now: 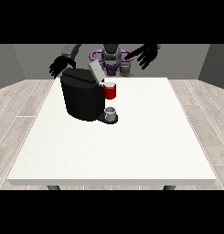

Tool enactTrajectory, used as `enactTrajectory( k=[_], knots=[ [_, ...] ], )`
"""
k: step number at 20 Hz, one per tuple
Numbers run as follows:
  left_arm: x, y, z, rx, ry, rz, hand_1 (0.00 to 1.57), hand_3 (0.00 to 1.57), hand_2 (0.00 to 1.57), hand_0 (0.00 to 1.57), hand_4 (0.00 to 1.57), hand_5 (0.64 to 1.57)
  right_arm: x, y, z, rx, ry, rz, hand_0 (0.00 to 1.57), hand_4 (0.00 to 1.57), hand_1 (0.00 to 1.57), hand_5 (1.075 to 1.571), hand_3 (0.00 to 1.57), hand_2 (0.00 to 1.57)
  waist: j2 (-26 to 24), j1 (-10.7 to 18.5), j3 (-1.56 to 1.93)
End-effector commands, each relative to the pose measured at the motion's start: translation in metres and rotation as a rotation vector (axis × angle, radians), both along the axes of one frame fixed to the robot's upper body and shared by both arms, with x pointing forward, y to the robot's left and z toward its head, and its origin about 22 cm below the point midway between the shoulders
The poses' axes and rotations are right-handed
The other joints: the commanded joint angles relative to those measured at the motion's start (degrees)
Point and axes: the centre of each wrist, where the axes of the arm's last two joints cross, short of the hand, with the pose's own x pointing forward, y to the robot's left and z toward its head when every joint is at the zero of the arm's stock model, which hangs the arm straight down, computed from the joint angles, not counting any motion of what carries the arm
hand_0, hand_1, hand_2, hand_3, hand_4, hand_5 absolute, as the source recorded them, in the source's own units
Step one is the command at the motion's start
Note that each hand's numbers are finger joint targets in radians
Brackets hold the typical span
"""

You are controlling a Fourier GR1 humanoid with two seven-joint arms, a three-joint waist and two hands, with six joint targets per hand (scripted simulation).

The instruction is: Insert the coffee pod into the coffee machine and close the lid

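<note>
From the front view, I see the black coffee machine (81, 98) left of centre on the white table (145, 146), its lid (96, 72) tilted up, I judge to take the pod; a red thing at the machine (110, 92) sits above a grey thing (110, 113) on its base, which I cannot confirm as the pod. Both hands hover at the frame's top, holding nothing: the hand at the view's left (61, 65) behind the machine, the hand at the view's right (146, 55) raised, fingers spread.

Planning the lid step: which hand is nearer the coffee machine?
Right: the hand at the view's left hovers just behind the coffee machine; the hand at the view's right is raised farther away.
</note>
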Motion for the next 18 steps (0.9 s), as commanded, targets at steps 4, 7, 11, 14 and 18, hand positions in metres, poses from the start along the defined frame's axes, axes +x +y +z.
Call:
enactTrajectory(
  k=[4, 7, 11, 14, 18],
  knots=[
    [-0.032, 0.017, -0.073, -0.278, 0.135, 0.025, 0.00, 0.00, 0.00, 0.00, 0.00, 1.571, -0.027, -0.013, -0.013, -0.025, 0.043, 0.004, 0.00, 0.49, 0.00, 1.571, 0.00, 0.00, -9.0, 3.5, 0.02],
    [-0.053, 0.023, -0.111, -0.377, 0.190, 0.094, 0.00, 0.00, 0.00, 0.00, 0.14, 1.571, -0.020, -0.024, 0.004, -0.075, 0.031, 0.055, 0.00, 0.37, 0.00, 1.571, 0.00, 0.00, -10.3, 5.3, -0.02],
    [-0.076, 0.023, -0.142, -0.402, 0.257, 0.118, 0.00, 0.00, 0.00, 0.00, 0.00, 1.571, -0.008, -0.025, 0.033, -0.054, 0.030, 0.160, 0.00, 0.29, 0.00, 1.571, 0.00, 0.00, -13.9, 6.3, -0.01],
    [-0.081, 0.007, -0.148, -0.439, 0.249, 0.096, 0.00, 0.00, 0.00, 0.00, 0.00, 1.571, 0.003, -0.017, 0.049, -0.088, -0.058, 0.207, 0.00, 0.00, 0.00, 1.571, 0.00, 0.00, -12.7, 7.7, 0.03],
    [-0.099, 0.010, -0.162, -0.518, 0.299, 0.095, 0.00, 0.00, 0.00, 0.00, 0.06, 1.571, 0.002, -0.016, 0.057, -0.073, -0.040, 0.232, 0.00, 0.00, 0.00, 1.571, 0.00, 0.00, -14.7, 9.9, 0.04]
  ],
)
